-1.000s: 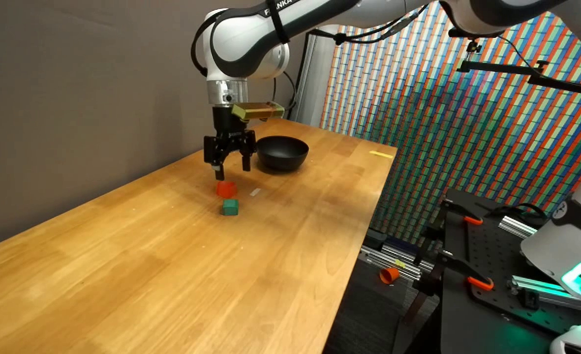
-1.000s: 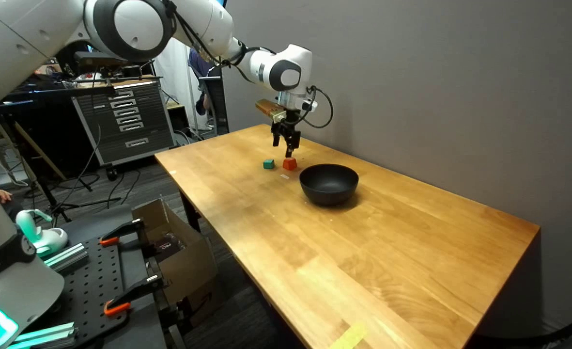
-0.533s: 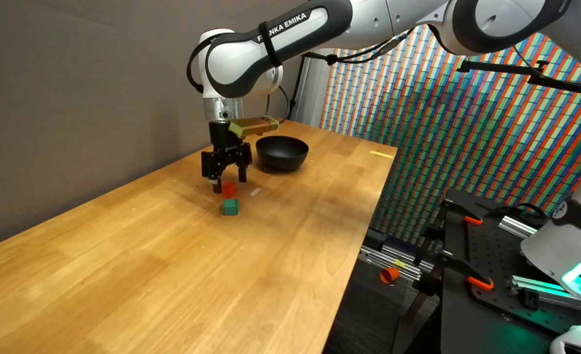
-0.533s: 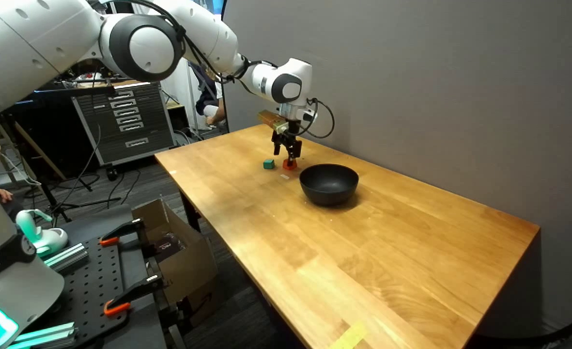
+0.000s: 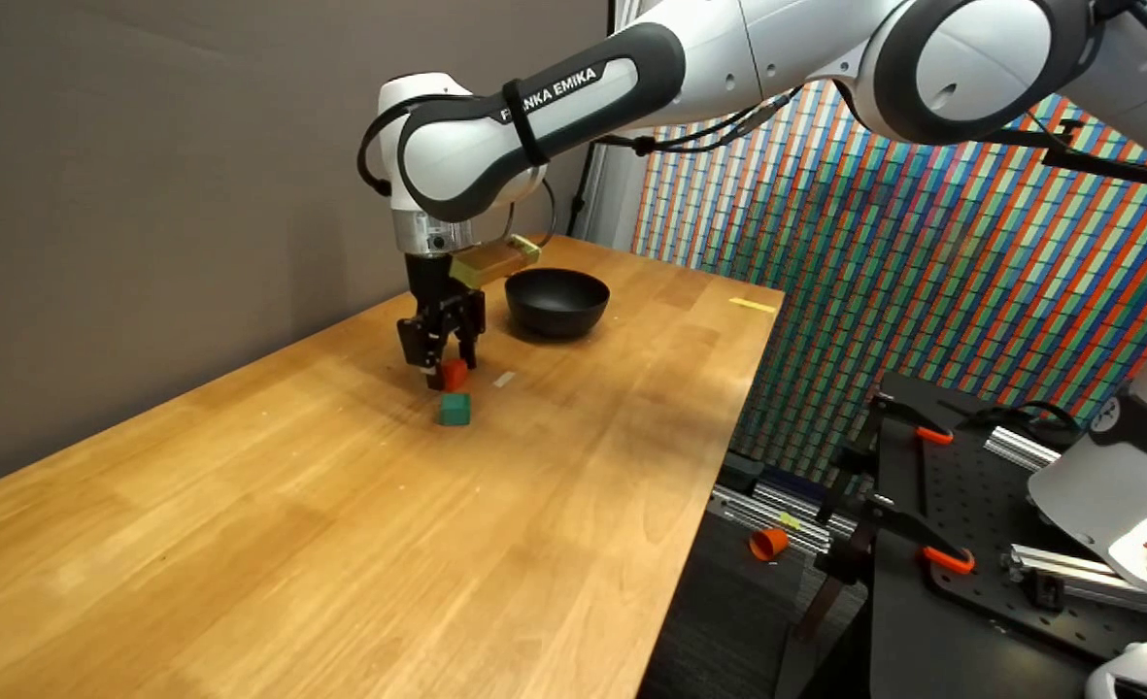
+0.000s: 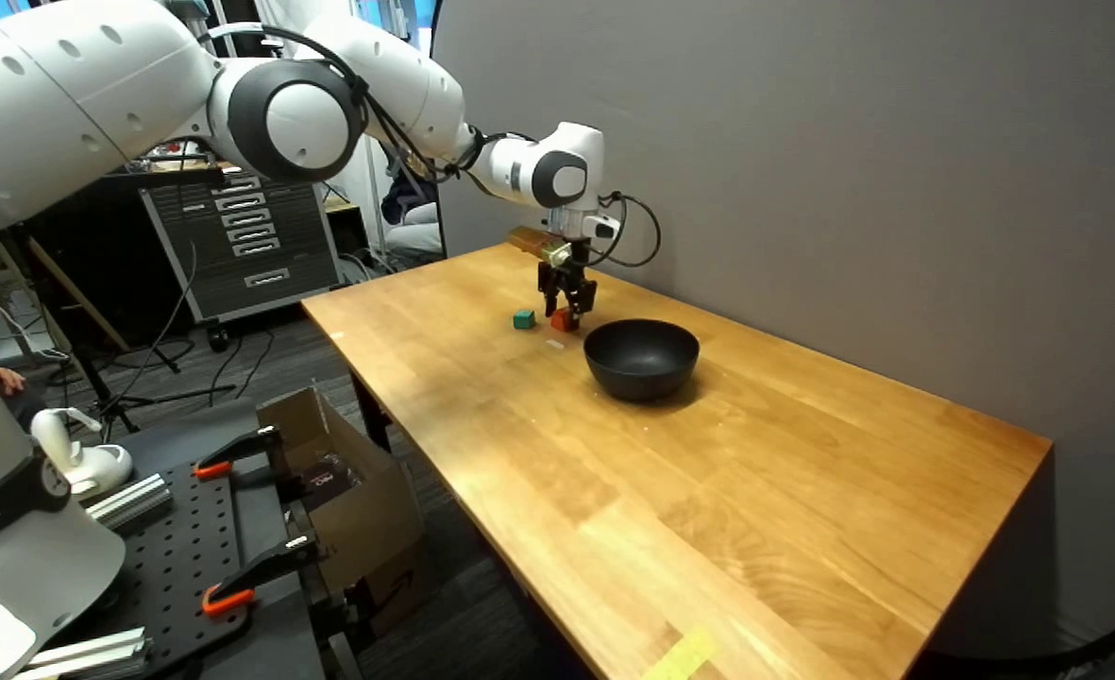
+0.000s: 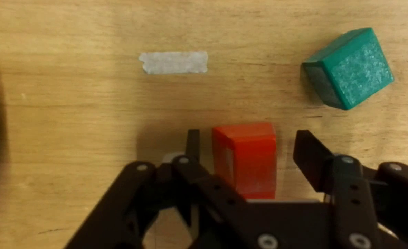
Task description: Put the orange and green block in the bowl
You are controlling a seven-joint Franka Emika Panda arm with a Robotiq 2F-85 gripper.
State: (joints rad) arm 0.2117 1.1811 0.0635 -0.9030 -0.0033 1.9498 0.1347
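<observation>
The orange-red block (image 7: 255, 166) stands on the wooden table between the two fingers of my gripper (image 7: 247, 145). A gap shows between the block and each finger, so the gripper is open and down around it. In both exterior views the fingers (image 5: 452, 371) partly cover the orange block (image 6: 560, 320). The green block (image 7: 357, 71) lies apart from the gripper, at upper right in the wrist view. It also shows in both exterior views (image 5: 455, 410) (image 6: 524, 320). The black bowl (image 6: 642, 380) stands upright close by; its dark edge shows at the wrist view's left.
A grey wall (image 6: 850, 208) runs along the table's far side. A strip of light tape (image 7: 174, 62) lies on the table near the blocks. Yellow tape (image 6: 682, 656) marks the bowl-side end of the table (image 6: 755, 529). An orange cup (image 5: 768, 544) lies on the floor.
My gripper has come down from above the orange block to around it and turned a little. The base light went from green to white. The blocks and bowl stay in place.
</observation>
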